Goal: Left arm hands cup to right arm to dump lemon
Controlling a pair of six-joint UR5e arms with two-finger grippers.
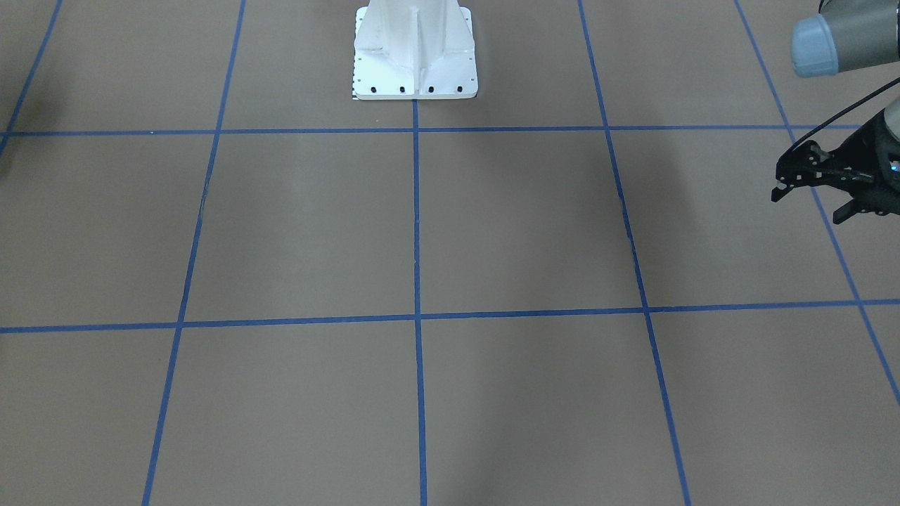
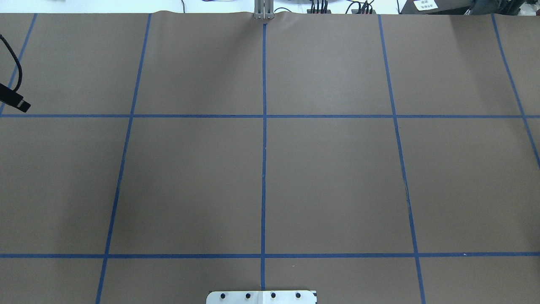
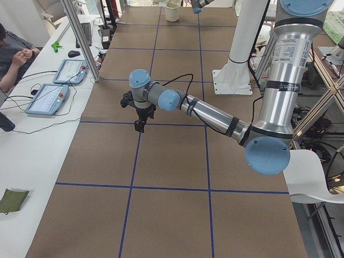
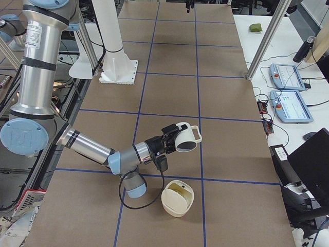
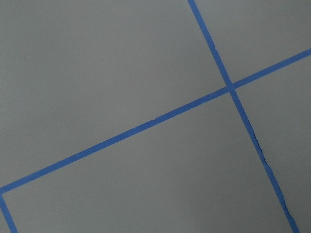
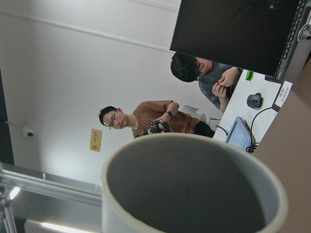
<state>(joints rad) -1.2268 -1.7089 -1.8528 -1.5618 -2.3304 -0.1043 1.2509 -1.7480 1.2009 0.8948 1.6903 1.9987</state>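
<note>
The white cup (image 4: 186, 139) is off the table at the tip of my right arm's gripper (image 4: 169, 140), tipped on its side with its handle to the right. That gripper is shut on the cup. The right wrist view shows, in its lower part, the cup's grey inside (image 6: 189, 189), which holds nothing. A pale yellow shape, seemingly the lemon (image 4: 178, 190), lies in a cream bowl (image 4: 175, 206) below the cup. My left gripper (image 1: 808, 202) is open and empty above the table, far from the cup; it also shows in the exterior left view (image 3: 138, 122).
The white robot base (image 1: 415, 77) stands at the table's middle edge. Blue tape lines grid the brown table (image 2: 329, 181). Tablets (image 4: 290, 105), cables and seated operators (image 3: 13, 54) are along the far side bench.
</note>
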